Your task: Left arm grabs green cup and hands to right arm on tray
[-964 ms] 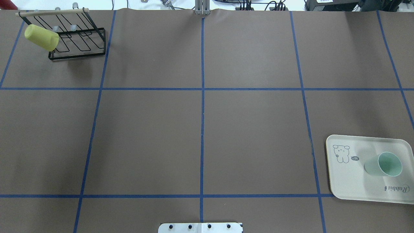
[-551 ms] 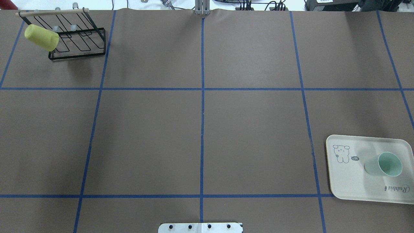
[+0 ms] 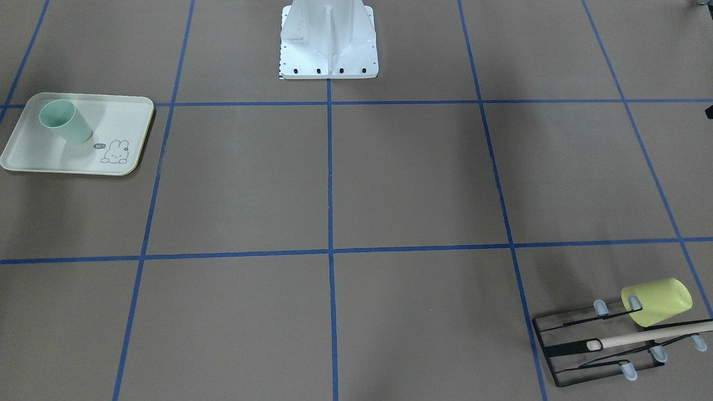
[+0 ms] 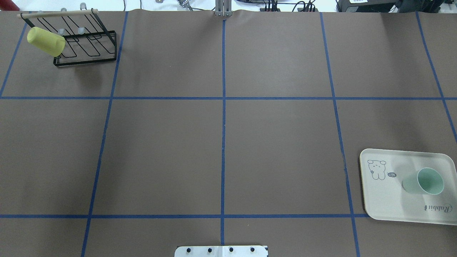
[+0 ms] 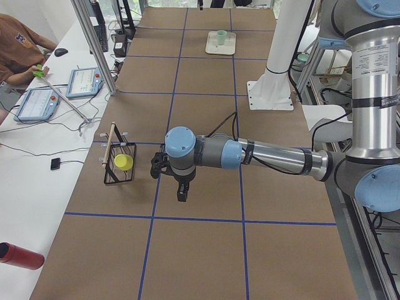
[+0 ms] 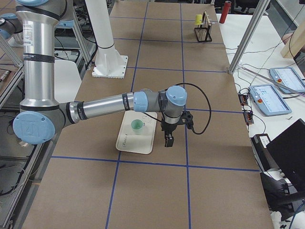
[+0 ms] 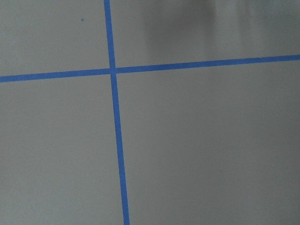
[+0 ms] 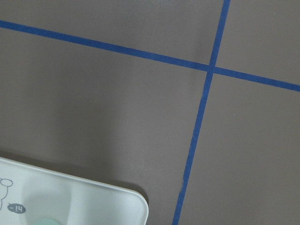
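Note:
The green cup (image 4: 425, 182) stands mouth up on the right half of the cream tray (image 4: 385, 203), also seen at the front-facing view's left as cup (image 3: 64, 122) and tray (image 3: 33, 159). The right arm's gripper (image 6: 168, 140) hangs just beside the tray's (image 6: 131, 143) edge, apart from the cup (image 6: 137, 126); I cannot tell whether it is open or shut. The left arm's gripper (image 5: 181, 190) hovers over bare table to the right of the rack; its state cannot be told either. The right wrist view shows a tray corner (image 8: 93, 201) and a bit of the green cup.
A yellow-green cup (image 4: 45, 41) hangs on a black wire rack (image 4: 89, 53) at the far left corner. The white robot base (image 3: 328, 44) stands at the near middle edge. A person (image 5: 15, 50), tablets and a red bottle (image 5: 19, 256) are on the side table.

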Tool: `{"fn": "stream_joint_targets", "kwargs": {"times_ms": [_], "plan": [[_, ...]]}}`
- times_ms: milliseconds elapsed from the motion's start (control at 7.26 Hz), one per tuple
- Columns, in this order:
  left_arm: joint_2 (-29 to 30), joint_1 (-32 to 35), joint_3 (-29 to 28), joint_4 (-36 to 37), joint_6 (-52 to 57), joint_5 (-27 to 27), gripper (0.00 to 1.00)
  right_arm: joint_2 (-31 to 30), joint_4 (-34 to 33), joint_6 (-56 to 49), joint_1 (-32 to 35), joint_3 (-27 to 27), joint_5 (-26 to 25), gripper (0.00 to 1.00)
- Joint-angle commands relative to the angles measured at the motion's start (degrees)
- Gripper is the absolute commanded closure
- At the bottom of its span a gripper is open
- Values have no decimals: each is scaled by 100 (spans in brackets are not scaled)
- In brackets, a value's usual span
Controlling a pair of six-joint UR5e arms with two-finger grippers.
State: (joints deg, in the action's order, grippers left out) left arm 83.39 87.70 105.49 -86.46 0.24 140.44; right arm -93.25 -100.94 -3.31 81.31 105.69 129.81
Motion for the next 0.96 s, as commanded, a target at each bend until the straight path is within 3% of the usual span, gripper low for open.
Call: {"fn": "stream_joint_targets", "kwargs": {"times_ms": [0,138,551,827], "plan": [[55,-7,-20,6,-6,-42,0,-44,161,-21,8,91,227,0],[72,-8,-20,6,-6,-78,0,-210,180,-3,8,92,821,0],[81,1,-46,15,3,-96,0,-220,189,-30,25,101,757,0],[125,-7,-38,15,-6,-436,0,-264,189,-30,43,154,661,0]]}}
